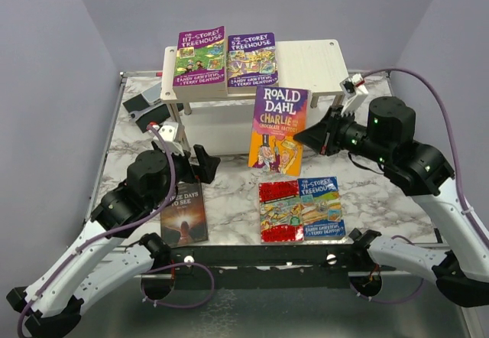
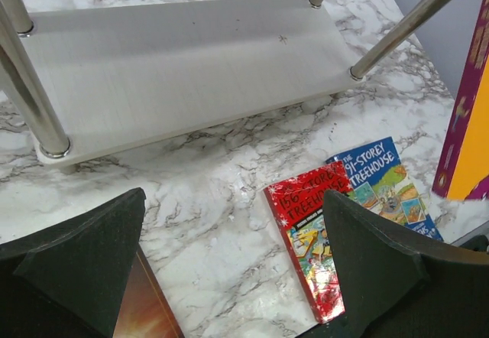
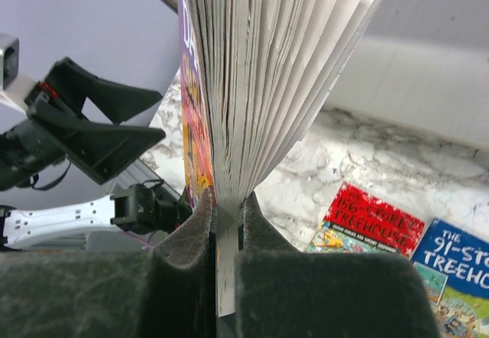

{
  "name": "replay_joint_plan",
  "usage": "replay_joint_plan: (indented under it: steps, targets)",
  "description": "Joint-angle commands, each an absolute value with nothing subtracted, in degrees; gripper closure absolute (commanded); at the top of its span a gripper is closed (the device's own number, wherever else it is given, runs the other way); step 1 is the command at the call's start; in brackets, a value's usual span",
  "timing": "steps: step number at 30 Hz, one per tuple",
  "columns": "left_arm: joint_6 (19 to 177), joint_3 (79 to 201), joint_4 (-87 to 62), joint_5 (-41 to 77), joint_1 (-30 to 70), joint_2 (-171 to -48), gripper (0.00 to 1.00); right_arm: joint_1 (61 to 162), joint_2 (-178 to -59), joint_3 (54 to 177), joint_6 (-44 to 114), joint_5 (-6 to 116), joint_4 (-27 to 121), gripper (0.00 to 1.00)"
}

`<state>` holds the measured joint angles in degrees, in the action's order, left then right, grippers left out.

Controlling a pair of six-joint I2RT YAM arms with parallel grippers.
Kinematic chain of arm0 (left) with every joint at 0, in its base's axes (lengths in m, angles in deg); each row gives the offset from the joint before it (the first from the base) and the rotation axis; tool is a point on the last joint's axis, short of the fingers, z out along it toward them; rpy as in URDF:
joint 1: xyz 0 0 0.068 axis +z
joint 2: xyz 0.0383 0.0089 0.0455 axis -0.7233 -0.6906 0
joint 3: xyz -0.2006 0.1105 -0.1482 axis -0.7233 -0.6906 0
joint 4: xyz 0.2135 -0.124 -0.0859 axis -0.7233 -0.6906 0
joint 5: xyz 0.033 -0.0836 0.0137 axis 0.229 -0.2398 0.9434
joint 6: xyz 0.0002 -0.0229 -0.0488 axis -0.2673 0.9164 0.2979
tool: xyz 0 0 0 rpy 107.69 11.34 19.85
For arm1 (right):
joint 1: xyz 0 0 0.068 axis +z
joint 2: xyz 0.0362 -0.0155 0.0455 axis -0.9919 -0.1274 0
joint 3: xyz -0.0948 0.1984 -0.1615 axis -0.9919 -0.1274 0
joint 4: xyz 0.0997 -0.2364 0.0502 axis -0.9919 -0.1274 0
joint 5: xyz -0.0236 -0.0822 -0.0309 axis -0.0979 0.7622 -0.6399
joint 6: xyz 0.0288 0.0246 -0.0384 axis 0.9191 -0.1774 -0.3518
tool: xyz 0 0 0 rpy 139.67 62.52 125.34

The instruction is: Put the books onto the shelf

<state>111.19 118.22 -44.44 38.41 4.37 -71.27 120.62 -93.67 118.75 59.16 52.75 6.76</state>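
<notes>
Right hand [image 3: 226, 219] pinches Roald Dahl book [image 1: 278, 128], apparently upright.

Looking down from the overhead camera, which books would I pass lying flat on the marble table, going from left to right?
dark brown book → red Treehouse book → blue 91-Storey Treehouse book. The Roald Dahl book is left out: the right gripper holds it upright, off the surface.

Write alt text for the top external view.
The right gripper holds a Roald Dahl book upright before the shelf, whose top bears two purple Treehouse books. The open left gripper hovers near a dark book; two more books lie on the table.
</notes>
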Motion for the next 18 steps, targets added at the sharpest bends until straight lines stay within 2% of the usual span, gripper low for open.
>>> replay_joint_plan:
  steps: [1,10,18]
  targets:
    - [107.45,117.35,-46.64,40.56,4.62,-68.94,0.01,121.00,-97.93,127.80,55.46,56.89,3.82,0.99]
    - [107.21,113.67,-44.78,39.28,4.62,-66.56,0.01,119.89,-110.02,144.43,52.60,57.07,1.84,0.99]
    - [107.14,112.24,-43.68,38.14,4.64,-65.93,0.01,111.88,-118.83,153.93,54.14,44.04,4.27,0.99]
